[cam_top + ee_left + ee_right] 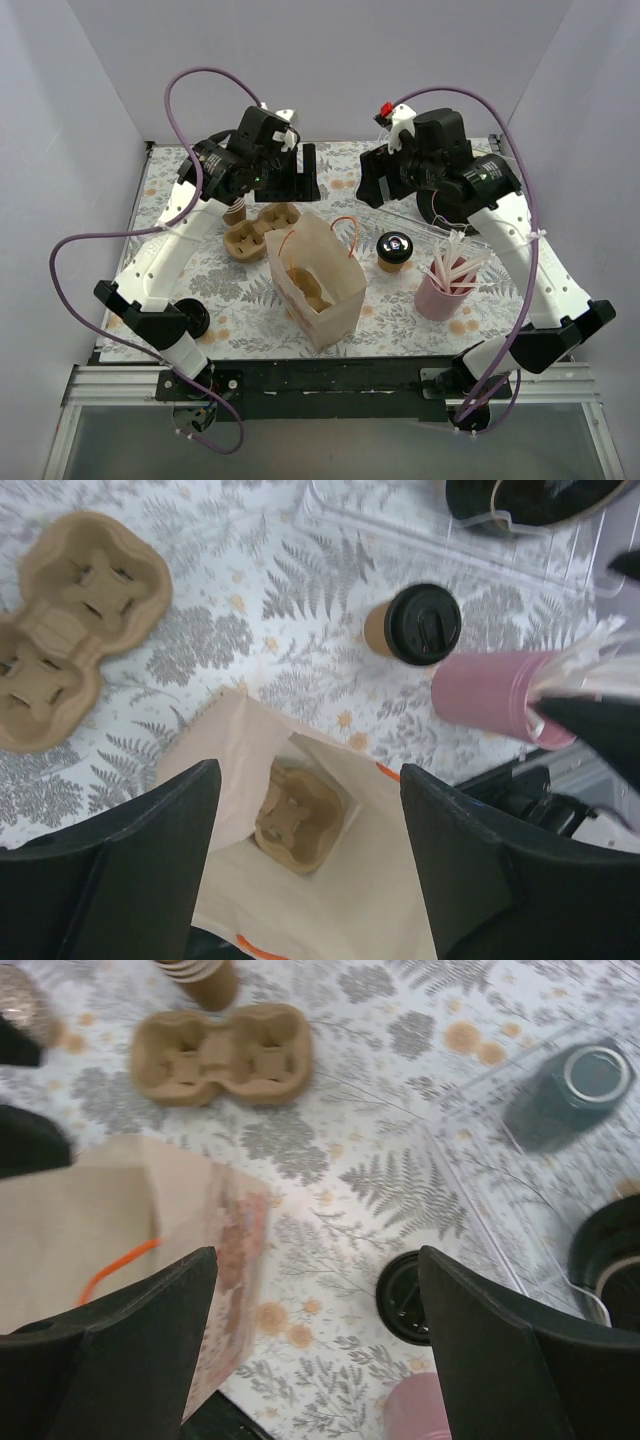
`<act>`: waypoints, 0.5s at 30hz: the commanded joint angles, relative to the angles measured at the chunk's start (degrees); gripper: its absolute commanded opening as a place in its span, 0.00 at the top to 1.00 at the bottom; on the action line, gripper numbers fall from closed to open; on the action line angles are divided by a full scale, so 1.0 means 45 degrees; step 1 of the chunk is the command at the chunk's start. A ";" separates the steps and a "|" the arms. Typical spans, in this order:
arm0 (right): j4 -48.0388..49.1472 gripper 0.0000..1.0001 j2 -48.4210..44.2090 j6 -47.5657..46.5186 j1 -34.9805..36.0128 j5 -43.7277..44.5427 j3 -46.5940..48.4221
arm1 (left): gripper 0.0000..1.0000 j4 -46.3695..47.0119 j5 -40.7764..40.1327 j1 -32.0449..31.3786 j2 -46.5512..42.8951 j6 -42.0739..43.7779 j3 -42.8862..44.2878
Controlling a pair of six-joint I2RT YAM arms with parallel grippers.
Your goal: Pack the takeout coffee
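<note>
currently the left claw (310, 775) gapes empty over the bag (318, 285), the right claw (318, 1260) likewise near the coffee (393, 250), which stands right of centre in the top view, between bag and pink cup (437, 295). a skewed pinch could topple it.

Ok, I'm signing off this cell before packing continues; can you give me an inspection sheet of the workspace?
Surface: fern-patterned tablecloth, no spills seen.
Job's things: small brown paper cup with black lid, upright beside the open cream paper bag, not packed.
Clutter: cardboard cup carrier inside bag; second carrier, stacked paper cups, pink cup of straws, clear plastic tray.
Tools: left tool open above the bag; right tool open, empty.
Cables: purple cables loop along both arms.
Surroundings: plain white walls.
</note>
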 commanded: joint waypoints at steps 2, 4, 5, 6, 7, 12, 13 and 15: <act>-0.0610 0.13 -0.0596 0.0609 -0.0028 -0.4590 0.1232 | 0.27 -0.1265 -0.2253 0.0031 -0.1121 -0.1083 0.0523; 0.0539 0.14 -0.1046 0.1077 -0.0008 -0.5065 0.0238 | 0.25 -0.1266 -0.2098 0.0070 -0.1824 -0.1590 -0.0006; 0.0911 0.14 -0.1512 0.1486 -0.0008 -0.5318 -0.0114 | 0.25 -0.1266 -0.2020 0.0089 -0.2078 -0.1690 -0.0337; 0.1341 0.15 -0.1652 0.1703 0.0011 -0.5340 -0.0369 | 0.25 -0.1285 -0.1729 0.0090 -0.2274 -0.1769 -0.1076; 0.1326 0.16 -0.1750 0.1879 0.0050 -0.5282 -0.0584 | 0.25 -0.1266 -0.1552 0.0109 -0.2662 -0.2060 -0.1392; -0.0156 0.20 -0.1595 0.2330 0.1101 -0.4151 -0.0197 | 0.27 -0.1285 -0.0419 0.0148 -0.3486 -0.3136 -0.3014; -0.0604 0.20 -0.1556 0.2427 0.1337 -0.3936 -0.0080 | 0.28 -0.1285 -0.0302 0.0148 -0.3545 -0.3137 -0.3384; -0.0725 0.20 -0.1614 0.2815 0.1979 -0.3525 -0.0175 | 0.28 -0.1266 -0.0320 0.0148 -0.3740 -0.3098 -0.3660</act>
